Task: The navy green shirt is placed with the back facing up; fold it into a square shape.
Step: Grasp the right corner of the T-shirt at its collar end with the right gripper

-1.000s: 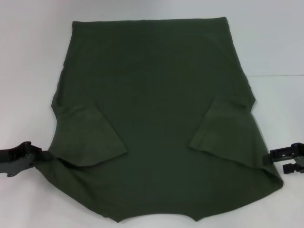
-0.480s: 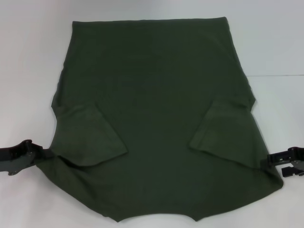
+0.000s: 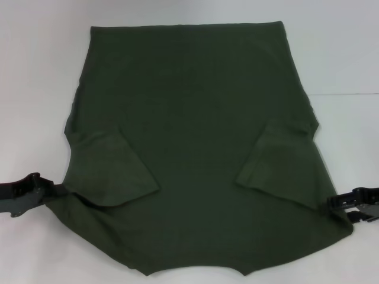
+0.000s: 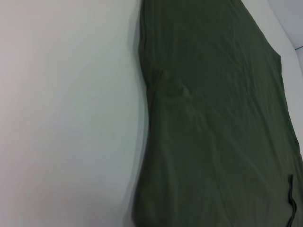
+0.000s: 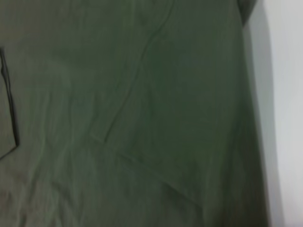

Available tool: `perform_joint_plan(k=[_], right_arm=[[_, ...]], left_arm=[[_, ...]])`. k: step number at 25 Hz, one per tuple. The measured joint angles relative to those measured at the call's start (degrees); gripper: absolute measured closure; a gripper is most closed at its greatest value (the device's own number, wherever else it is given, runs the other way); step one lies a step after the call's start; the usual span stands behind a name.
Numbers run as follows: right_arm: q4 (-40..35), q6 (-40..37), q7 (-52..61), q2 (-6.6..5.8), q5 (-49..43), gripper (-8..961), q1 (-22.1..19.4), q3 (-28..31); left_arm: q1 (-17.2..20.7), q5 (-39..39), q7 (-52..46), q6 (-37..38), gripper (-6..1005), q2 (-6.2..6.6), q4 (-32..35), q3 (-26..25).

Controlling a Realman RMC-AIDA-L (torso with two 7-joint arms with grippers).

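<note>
Even, bright, diffuse light is seen; the table (image 3: 35, 71) is washed out. Little shadow is cast. Both wrist views are blurred, most toward 6 o'clock.

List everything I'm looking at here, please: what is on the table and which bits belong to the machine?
navy green shirt: one, dark olive green, spread flat over the middle of the table with its plain side up; both short sleeves are folded inward onto the body, and the edge nearest the robot is fully in the head view.
table: one, white, under the shirt and showing all around it.
left gripper: one, black, at the shirt's left edge near the folded left sleeve.
right gripper: one, black, at the shirt's right edge, near the corner closest to the robot.
</note>
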Motion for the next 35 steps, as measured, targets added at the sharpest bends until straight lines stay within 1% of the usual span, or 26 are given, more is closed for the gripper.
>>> perform_joint_plan(k=[10, 25, 31, 35], right_arm=[[0.02, 0.07, -0.69, 1.06, 0.48, 39, 0.46, 0.32], [-0.25, 0.09, -0.16, 1.14, 1.06, 42, 0.57, 0.41], [-0.10, 1.44, 0.54, 1.03, 0.02, 207, 0.72, 0.14], [-0.13, 1.51, 0.58, 1.02, -0.10, 297, 0.77, -0.15]], left_arm=[[-0.08, -1.23, 0.18, 0.15, 996, 0.00, 0.00, 0.43], [-0.10, -2.22, 0.88, 0.00, 996, 0.09, 0.01, 0.49], [-0.13, -2.22, 0.88, 0.00, 996, 0.09, 0.01, 0.49], [-0.15, -2.22, 0.88, 0.00, 996, 0.16, 0.01, 0.49]])
